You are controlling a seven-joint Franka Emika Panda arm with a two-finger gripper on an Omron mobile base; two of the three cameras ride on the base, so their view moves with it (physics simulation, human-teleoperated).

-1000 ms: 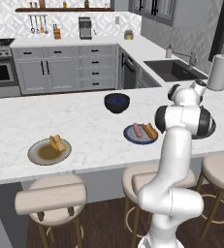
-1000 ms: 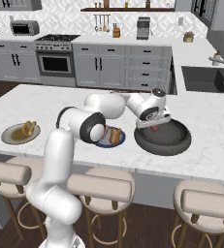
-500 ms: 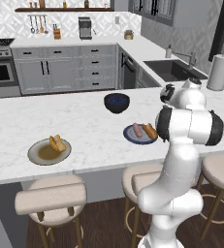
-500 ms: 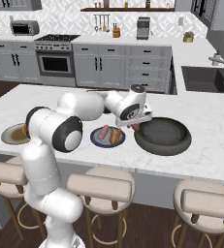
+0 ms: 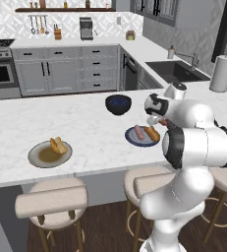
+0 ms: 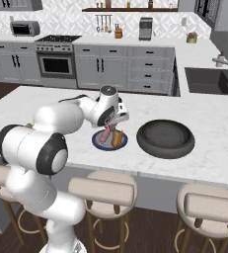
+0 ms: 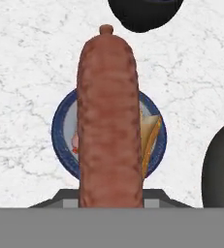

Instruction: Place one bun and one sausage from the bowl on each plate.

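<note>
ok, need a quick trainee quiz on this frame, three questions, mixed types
1. True or false: the gripper is shut on a sausage.
2. Which plate has no sausage on it? A: the small blue-grey plate. B: the beige plate.
3. What food lies on the beige plate?

Key: 1 true. 2 B. 3 a bun.

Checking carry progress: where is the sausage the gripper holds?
In the hand view the sausage hangs in the gripper, above the small blue plate, between the wide dark bowl and the blue bowl.
</note>
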